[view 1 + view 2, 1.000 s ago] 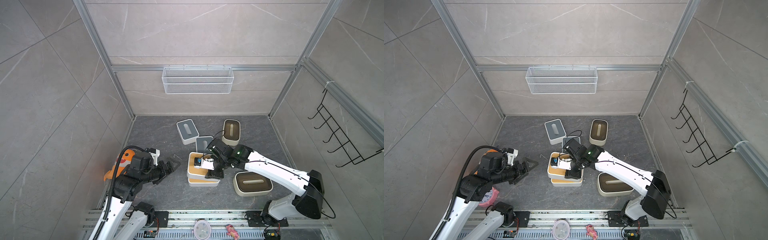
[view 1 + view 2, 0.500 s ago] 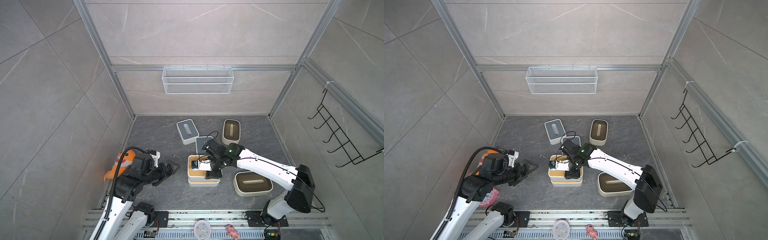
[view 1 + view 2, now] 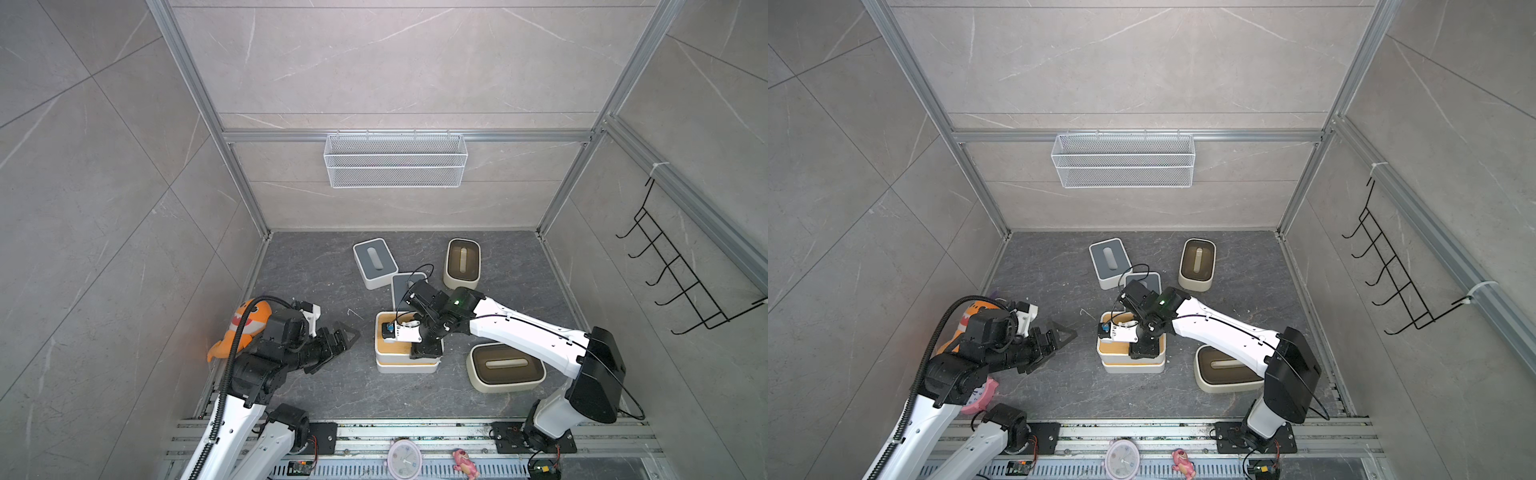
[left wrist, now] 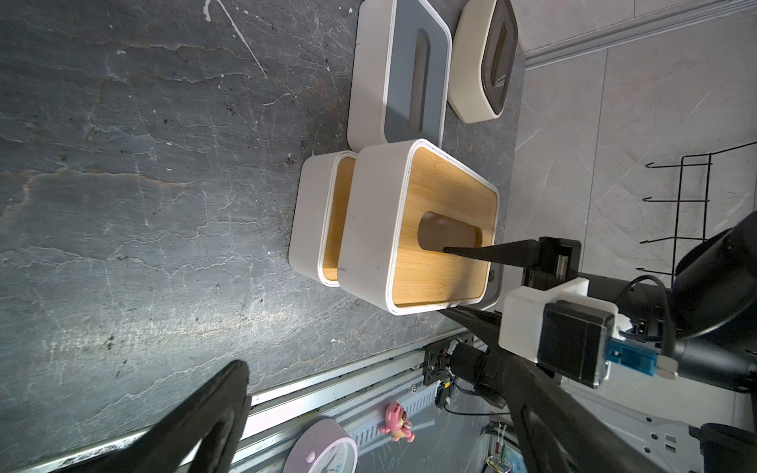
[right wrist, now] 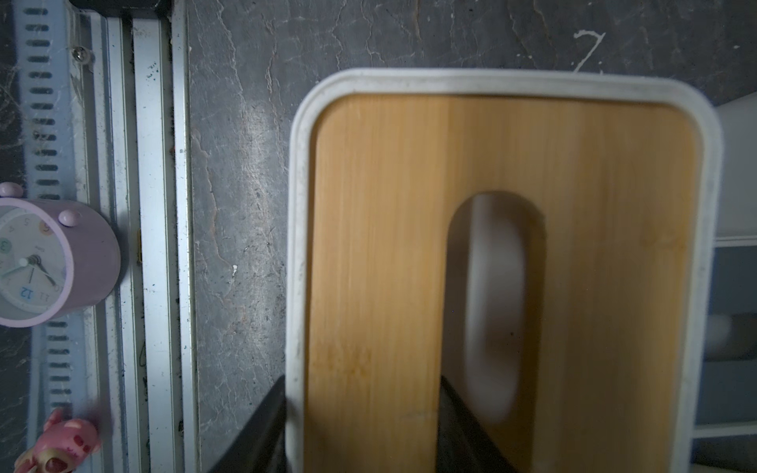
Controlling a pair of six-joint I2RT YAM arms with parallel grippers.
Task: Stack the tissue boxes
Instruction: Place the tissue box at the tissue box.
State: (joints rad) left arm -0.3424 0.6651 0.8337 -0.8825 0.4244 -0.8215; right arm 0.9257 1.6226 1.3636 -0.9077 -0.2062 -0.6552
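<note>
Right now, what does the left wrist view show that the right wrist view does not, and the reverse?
Only the left wrist view: the lower bamboo-lid box beneath the gripped one, a cream box with a dark lid, and the right arm itself. Only the right wrist view: the right jaws close up, one finger outside the box's white wall, the other down in the slot. Both: the upper bamboo-lid box, the lilac clock and the pink toy by the rail.
</note>
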